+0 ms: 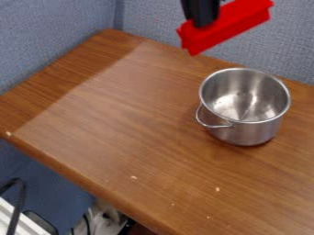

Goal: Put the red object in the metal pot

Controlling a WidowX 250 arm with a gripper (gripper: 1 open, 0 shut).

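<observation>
The red object (229, 26), a bright red elongated block, hangs tilted in the air at the top of the view, above the far edge of the table. My gripper (203, 16) reaches down from the top edge and is shut on the block's left part; only its dark lower part shows. The metal pot (244, 106), shiny and round with a small loop handle on its near left rim, stands upright and empty on the right side of the table. The block hangs above and a little left of the pot's far rim.
The wooden table (110, 119) slopes from upper left to lower right, with its front edge running diagonally. A blue-grey fabric wall (61, 27) rises behind it. Below the front edge, cables and equipment (37, 220) lie on the floor.
</observation>
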